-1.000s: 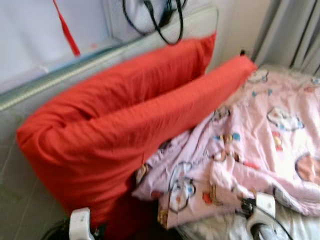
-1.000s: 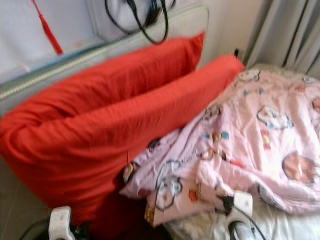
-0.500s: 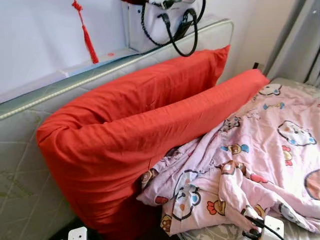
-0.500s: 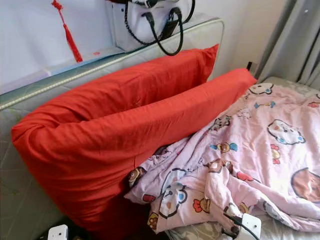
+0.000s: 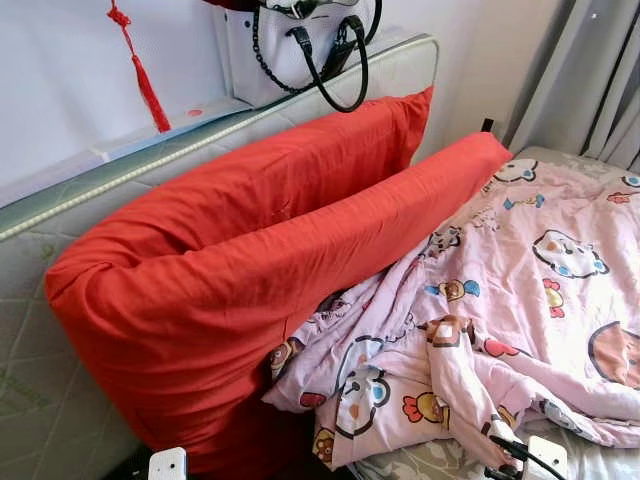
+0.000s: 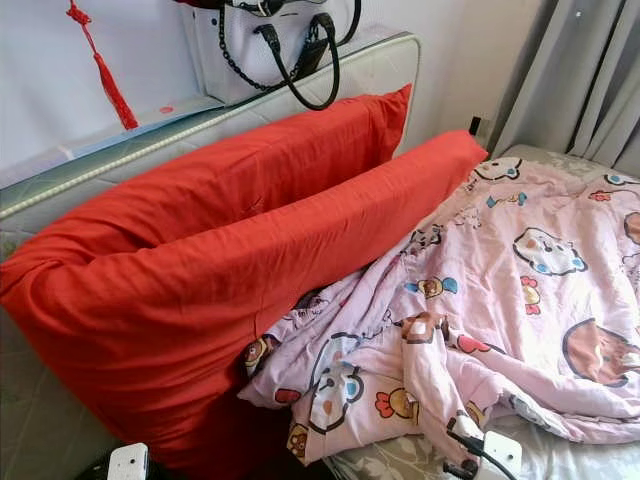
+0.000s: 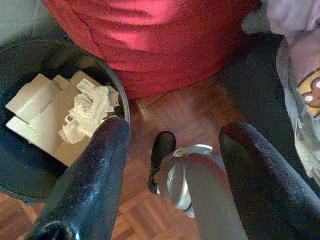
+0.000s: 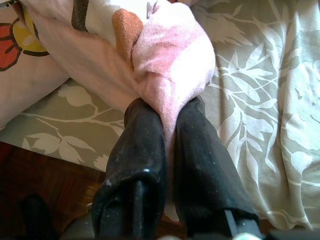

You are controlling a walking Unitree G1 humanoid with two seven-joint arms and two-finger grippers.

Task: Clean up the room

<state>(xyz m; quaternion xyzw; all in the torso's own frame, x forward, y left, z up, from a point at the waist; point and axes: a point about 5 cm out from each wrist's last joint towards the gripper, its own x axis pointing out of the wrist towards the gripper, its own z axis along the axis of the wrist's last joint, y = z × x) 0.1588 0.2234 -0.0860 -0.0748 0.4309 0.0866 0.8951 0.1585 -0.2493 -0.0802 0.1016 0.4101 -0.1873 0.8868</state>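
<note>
The right claw (image 8: 167,150) is clamped tight on a fold of the pink quilt (image 5: 520,290), at five o'clock on the bed (image 8: 260,120). Draw it smoothly toward the red cushion (image 5: 250,270), keeping hold. The left claw (image 7: 170,165) hangs spread wide, holding nothing.

A pink quilt (image 5: 520,300), printed with cartoon animals in brown, blue and red, is spread rumpled over the bed, bunched into folds at its near corner and pressed against a long, folded red cushion (image 5: 260,270). The cushion is bent double at its left end, leaning on an upright mattress, one half behind and above the other. A fold of the quilt's pink edge (image 8: 170,65) is pinched between the closed fingers of the right gripper (image 8: 167,150), just above the leaf-patterned grey sheet (image 8: 250,100). The pinched fold is drawn up into a narrow ridge.
</note>
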